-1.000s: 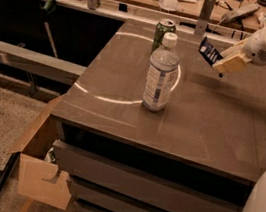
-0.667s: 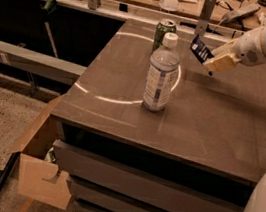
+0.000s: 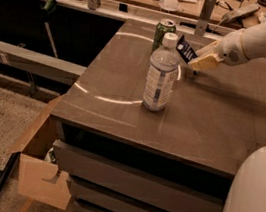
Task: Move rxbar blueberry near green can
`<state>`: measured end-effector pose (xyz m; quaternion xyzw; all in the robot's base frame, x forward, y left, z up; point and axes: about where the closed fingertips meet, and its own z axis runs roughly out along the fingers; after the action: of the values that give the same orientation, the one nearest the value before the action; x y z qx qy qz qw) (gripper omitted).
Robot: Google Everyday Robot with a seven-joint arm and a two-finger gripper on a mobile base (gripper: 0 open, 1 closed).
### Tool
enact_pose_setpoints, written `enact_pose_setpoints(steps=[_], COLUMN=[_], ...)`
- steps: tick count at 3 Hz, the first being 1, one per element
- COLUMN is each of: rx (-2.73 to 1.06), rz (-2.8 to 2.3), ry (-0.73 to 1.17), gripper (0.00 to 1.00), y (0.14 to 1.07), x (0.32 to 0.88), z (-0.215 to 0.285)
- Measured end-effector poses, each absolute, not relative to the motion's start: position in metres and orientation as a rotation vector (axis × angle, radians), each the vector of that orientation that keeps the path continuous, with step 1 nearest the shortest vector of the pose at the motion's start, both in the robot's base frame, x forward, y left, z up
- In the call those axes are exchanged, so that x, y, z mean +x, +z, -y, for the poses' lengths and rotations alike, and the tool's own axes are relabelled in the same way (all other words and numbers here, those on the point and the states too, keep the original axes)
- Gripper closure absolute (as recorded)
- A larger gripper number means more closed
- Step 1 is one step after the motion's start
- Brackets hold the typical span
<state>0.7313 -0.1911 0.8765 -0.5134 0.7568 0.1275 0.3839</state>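
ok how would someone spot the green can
Find the grey table; a clear bottle stands mid-top. Behind it, at the far edge, is the green can, left of the gripper holding a dark bar. It alone is green and silver-topped, shorter than the bottle.

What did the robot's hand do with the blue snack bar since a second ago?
The gripper, shut on the rxbar blueberry, carried it to the left above the table, closer to the green can. It has not let go of the bar. The green can and the water bottle stayed where they were.
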Motion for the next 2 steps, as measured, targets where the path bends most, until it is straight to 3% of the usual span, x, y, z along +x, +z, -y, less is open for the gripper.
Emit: enact_pose_setpoints(steps=[1, 2], rx=[-1.319, -1.317], rz=[-1.937, -1.965], ry=[0.321, 0.307], gripper=[0.85, 0.62], y=[0.8724, 0.8686], x=[0.7405, 0.7463], z=[0.1801, 0.1772])
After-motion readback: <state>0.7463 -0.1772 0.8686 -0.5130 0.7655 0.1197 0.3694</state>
